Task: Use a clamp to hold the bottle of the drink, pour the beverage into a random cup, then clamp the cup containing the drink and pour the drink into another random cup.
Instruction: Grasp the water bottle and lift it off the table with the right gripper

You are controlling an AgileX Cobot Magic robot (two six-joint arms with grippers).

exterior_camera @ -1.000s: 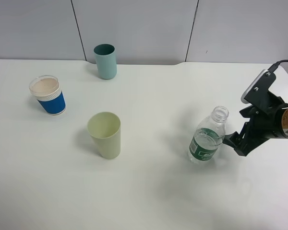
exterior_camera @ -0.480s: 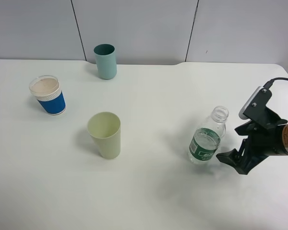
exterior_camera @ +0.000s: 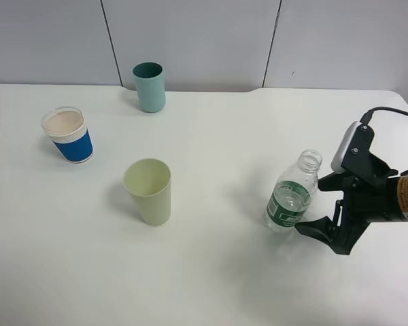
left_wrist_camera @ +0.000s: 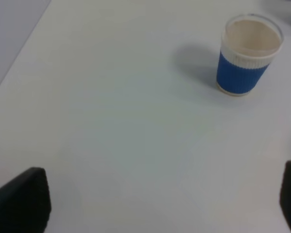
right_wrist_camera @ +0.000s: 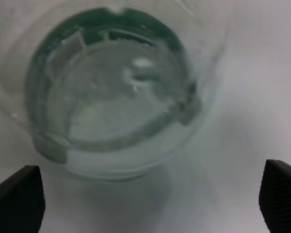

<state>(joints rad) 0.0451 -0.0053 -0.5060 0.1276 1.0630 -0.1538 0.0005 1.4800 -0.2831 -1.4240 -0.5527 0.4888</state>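
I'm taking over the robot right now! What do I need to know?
Left gripper: open, empty, facing the blue cup.
Right gripper: open, close beside the bottle, not gripping it.
Bottle upright, no cap. Yellow-green cup, blue cup and teal cup stand apart, upright.
Done: nothing seems poured.
Left: grip bottle, pour into a cup, then pour that cup into another.

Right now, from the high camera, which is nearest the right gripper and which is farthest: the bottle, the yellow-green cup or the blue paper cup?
1. bottle, right beside the right gripper.
2. yellow-green cup, in the middle.
3. blue paper cup, far left.
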